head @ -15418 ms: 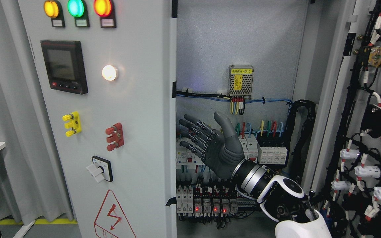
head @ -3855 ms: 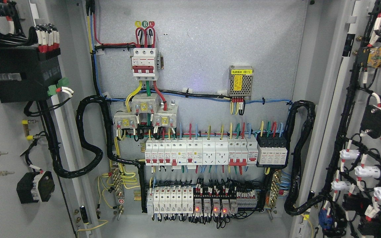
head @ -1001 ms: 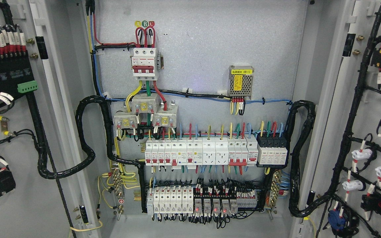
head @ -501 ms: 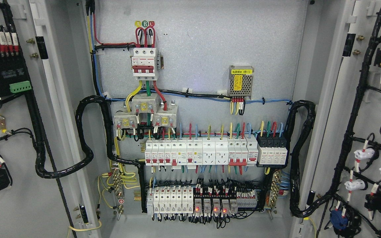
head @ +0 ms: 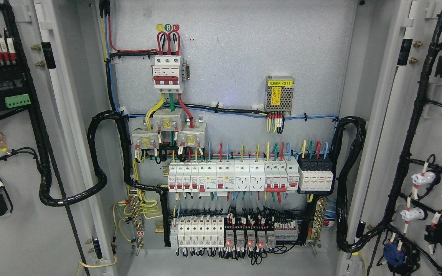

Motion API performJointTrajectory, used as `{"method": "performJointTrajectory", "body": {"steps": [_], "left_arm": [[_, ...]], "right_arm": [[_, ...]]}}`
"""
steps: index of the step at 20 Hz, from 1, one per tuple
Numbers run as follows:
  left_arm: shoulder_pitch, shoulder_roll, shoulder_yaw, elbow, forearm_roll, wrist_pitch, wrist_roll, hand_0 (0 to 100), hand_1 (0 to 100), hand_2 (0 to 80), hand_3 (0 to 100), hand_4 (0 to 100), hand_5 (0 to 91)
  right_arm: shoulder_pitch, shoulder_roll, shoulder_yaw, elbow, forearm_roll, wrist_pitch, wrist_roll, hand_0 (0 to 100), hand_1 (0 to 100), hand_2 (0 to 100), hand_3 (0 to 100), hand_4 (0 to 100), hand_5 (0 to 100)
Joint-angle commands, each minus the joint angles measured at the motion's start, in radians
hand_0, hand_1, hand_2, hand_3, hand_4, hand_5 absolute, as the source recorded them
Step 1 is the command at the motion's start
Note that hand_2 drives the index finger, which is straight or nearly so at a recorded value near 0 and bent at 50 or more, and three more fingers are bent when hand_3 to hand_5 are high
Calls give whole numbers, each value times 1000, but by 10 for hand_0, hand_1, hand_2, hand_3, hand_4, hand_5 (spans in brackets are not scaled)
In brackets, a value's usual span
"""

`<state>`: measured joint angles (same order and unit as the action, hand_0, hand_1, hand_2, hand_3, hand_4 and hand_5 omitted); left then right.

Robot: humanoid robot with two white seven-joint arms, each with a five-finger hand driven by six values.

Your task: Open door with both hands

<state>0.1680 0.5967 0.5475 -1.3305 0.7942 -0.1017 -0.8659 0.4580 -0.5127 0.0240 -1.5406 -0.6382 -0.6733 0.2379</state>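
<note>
The grey electrical cabinet stands with both doors swung wide. The left door (head: 17,237) shows its inner face with black modules and a black cable loom at the picture's left. The right door (head: 432,50) shows its inner face with wired components at the picture's right. Between them the back panel (head: 244,57) is in full view. Neither of my hands nor arms shows in the head view.
The back panel carries a red-and-white main breaker (head: 168,73), a row of white breakers (head: 232,176), relays with red lights (head: 244,239), a small power supply (head: 279,94) and thick black cable looms (head: 349,184) at both sides.
Over the last second both doors have swung a little further outward, the left door's parts shifting left and the right door's parts shifting right. Much earlier my right hand was at the left door's edge.
</note>
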Motion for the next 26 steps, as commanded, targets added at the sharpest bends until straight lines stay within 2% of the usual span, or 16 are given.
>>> {"method": "performJointTrajectory", "body": {"steps": [1,7,12,17,22,26], "left_arm": [[-8,26,2,48,0,-1,1,288,0,26,27,34,0],[-8,26,2,39,-1,-1,1,288,0,27,27,34,0],[-8,22,0,14,-3,0,1,288,0,27,28,34,0],[1,11,-17,-79,-4,8,2,288,0,27,28,33,0],[10,-50,-24,-202,-10,51,4,288,0,27,28,33,0],[34,-87,-115,-308,-18,53,34,288,0,27,27,34,0]], "right_arm": [[-10,-3,16,0,3,0,0,218,0,0,0,0,0],[-19,-1,43,-15,14,0,0,218,0,0,0,0,0],[-19,-1,99,-42,23,0,0,218,0,0,0,0,0],[-32,16,117,-61,84,0,-5,218,0,0,0,0,0],[-45,74,122,-82,138,1,-6,218,0,0,0,0,0],[-45,140,125,-105,201,11,-8,218,0,0,0,0,0]]}}
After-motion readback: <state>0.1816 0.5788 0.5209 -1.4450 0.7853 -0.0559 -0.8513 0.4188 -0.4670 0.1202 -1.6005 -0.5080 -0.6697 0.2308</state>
